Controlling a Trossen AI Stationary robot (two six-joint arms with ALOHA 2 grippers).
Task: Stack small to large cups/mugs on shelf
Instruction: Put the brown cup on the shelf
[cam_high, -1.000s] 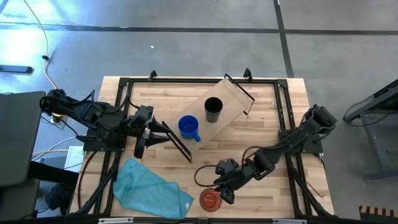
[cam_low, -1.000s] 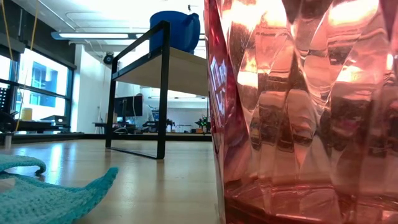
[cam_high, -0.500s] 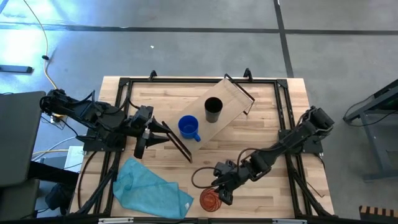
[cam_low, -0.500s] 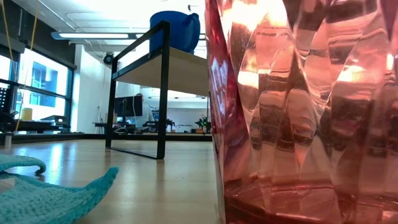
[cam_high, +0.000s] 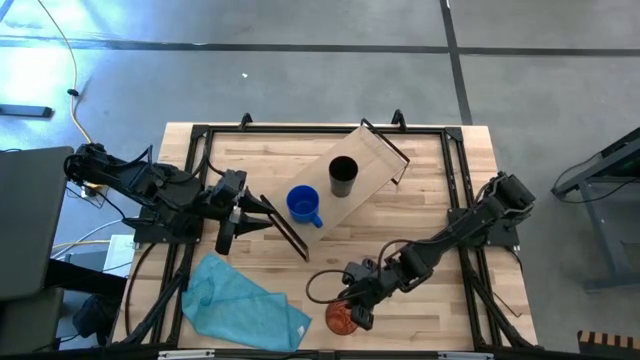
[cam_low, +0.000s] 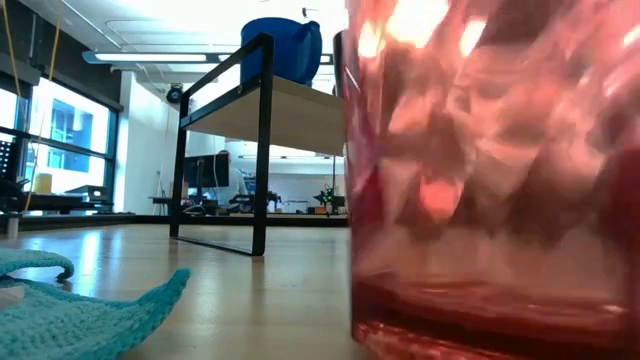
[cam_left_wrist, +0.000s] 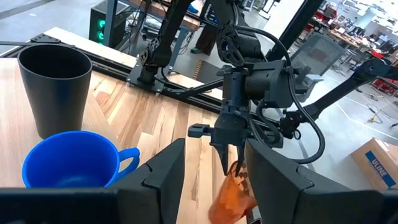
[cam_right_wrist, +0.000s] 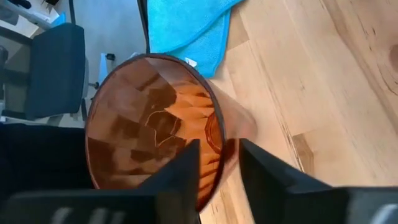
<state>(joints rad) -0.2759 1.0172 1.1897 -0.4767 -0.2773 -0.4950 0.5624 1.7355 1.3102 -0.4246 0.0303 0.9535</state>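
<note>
Right wrist view: the right gripper (cam_right_wrist: 217, 168) was seen closing across the rim of the ribbed, translucent orange tumbler (cam_right_wrist: 155, 124), one finger inside, one outside. As a second before, the tumbler was upright, just beside the teal knitted cloth (cam_high: 245, 300), away from the light-wood shelf (cam_high: 345, 190).

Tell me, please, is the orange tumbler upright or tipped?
Upright: the orange tumbler stands on its base on the table, right tool at its rim.
</note>
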